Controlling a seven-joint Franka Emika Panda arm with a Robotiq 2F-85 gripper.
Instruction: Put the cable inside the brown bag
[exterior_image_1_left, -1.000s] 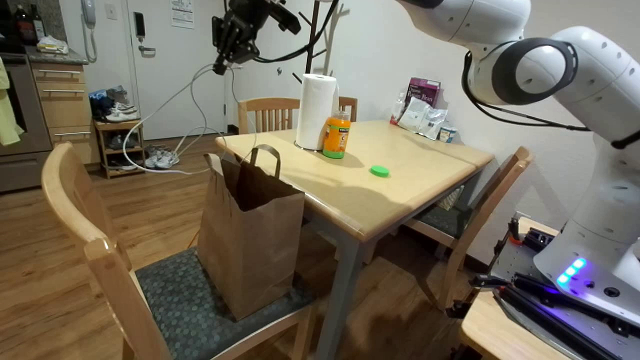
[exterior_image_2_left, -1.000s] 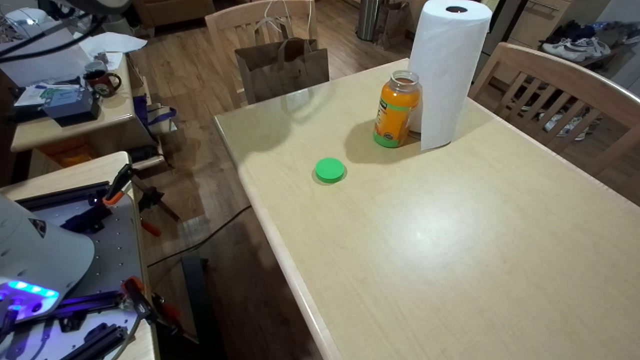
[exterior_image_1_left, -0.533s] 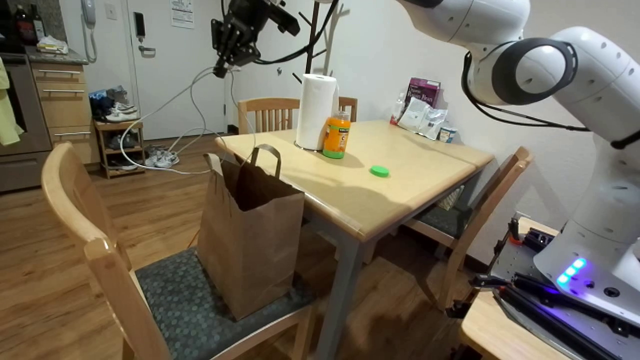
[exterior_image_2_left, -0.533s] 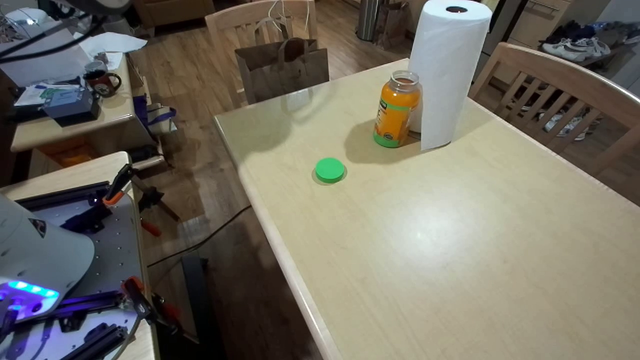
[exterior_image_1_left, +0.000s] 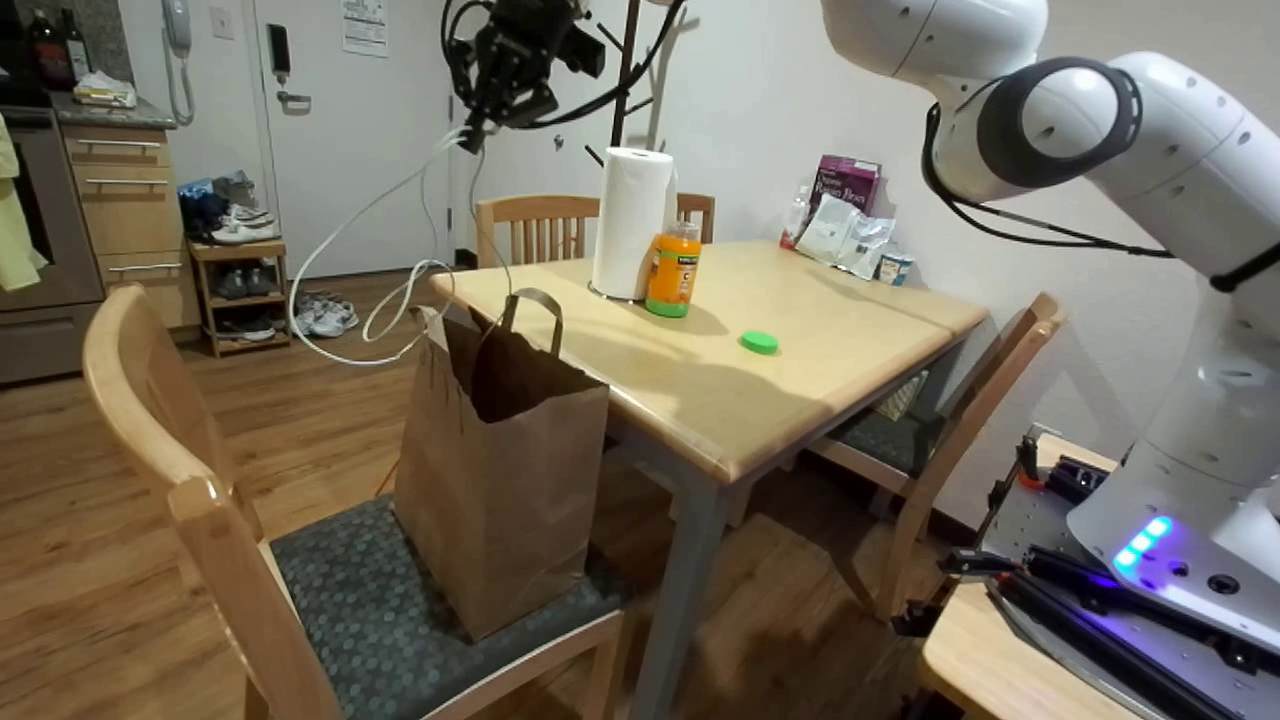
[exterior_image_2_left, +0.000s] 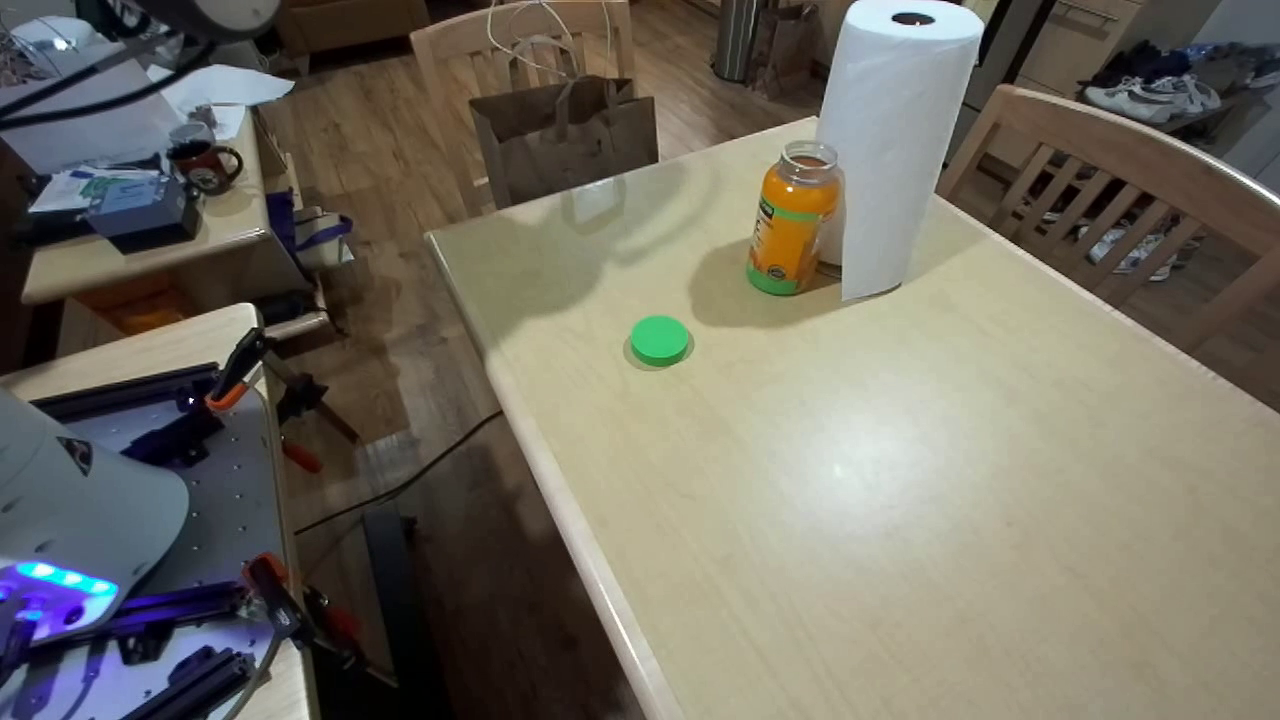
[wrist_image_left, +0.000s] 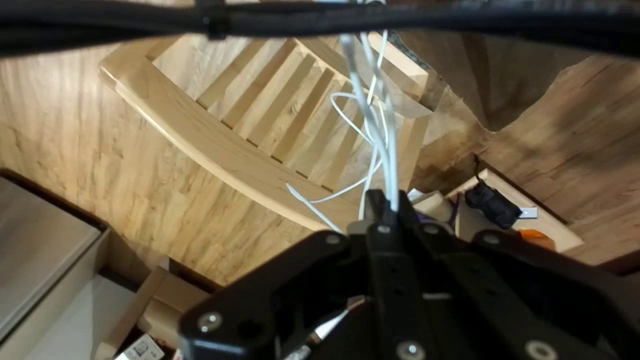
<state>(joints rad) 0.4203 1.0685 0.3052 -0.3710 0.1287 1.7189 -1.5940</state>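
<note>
Wrist view showed the hand clamped on the white cable, held higher than the brown bag on the chair in an exterior view, presumably so the slack, loops hanging outside the bag, could clear the rim.

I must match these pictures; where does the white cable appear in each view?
In an exterior view: white cable hangs left of centre, looping below the claw.
In an exterior view: white cable, top edge, left of centre.
In the wrist view: white cable, upper middle, gripped by the claw.
Shared landmark: wooden chair under the brown bag.
</note>
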